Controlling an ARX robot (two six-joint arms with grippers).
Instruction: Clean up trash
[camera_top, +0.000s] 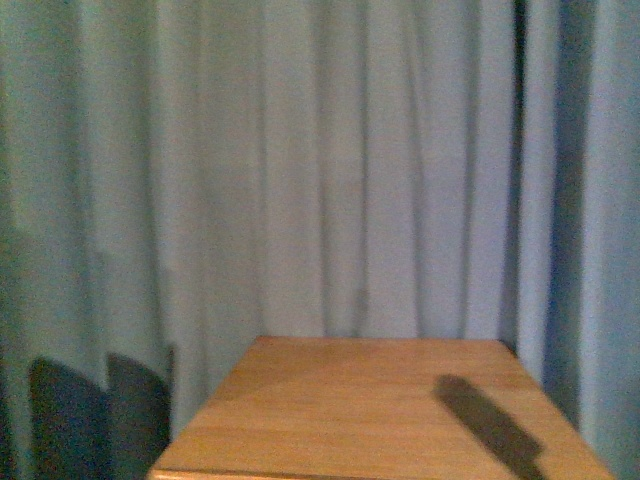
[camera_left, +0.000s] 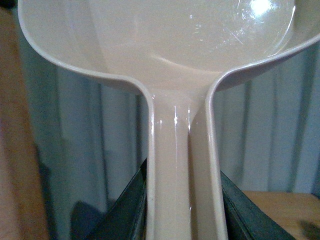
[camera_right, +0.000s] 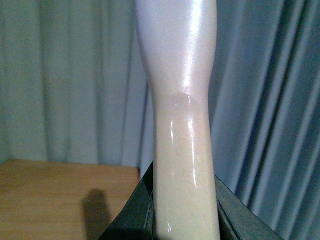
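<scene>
Left wrist view: left gripper (camera_left: 184, 207) clamped on dustpan handle (camera_left: 175, 160); right wrist view: right gripper (camera_right: 184, 212) clamped on pale handle (camera_right: 181, 105).

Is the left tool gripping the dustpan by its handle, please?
Yes, the left tool clamps the dustpan by its narrow handle.

The trash is not showing in any of the three views, so its look, pose and place cannot be reported. The front view is taking in nearly the whole worktop (camera_top: 350, 400) (plain wood as far as seen). The left wrist view is showing part of the pale dustpan (camera_left: 165, 45), its bowl glossy. The right wrist view is filling with a pale brush handle (camera_right: 182, 150).
</scene>
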